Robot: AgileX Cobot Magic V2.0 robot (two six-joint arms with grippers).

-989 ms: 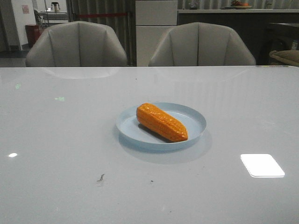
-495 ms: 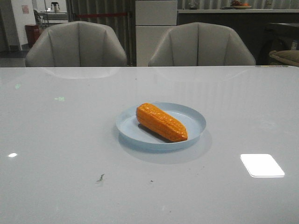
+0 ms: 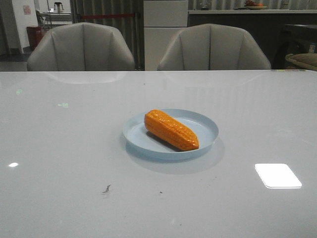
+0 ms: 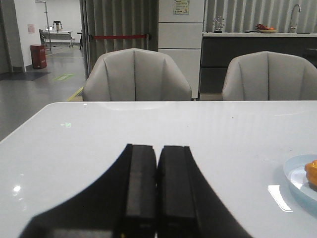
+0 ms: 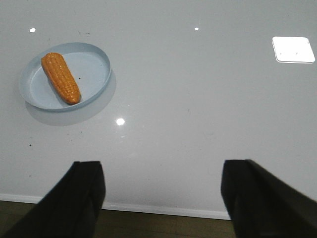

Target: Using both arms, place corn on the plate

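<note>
The orange-yellow corn (image 3: 171,130) lies on its side across the pale blue plate (image 3: 202,123) at the table's middle. Both also show in the right wrist view, corn (image 5: 60,77) and plate (image 5: 96,64), and at the edge of the left wrist view, corn (image 4: 312,172) and plate (image 4: 296,171). Neither arm shows in the front view. My left gripper (image 4: 158,148) is shut and empty, well above the table, well left of the plate. My right gripper (image 5: 163,166) is open and empty, high over the table's near edge, away from the plate.
The white glossy table (image 3: 59,148) has small dark specks (image 3: 106,189) near the front. A bright light reflection (image 3: 278,175) lies right of the plate. Two grey chairs (image 3: 81,47) (image 3: 214,47) stand behind the far edge. The table's near edge (image 5: 163,210) shows in the right wrist view.
</note>
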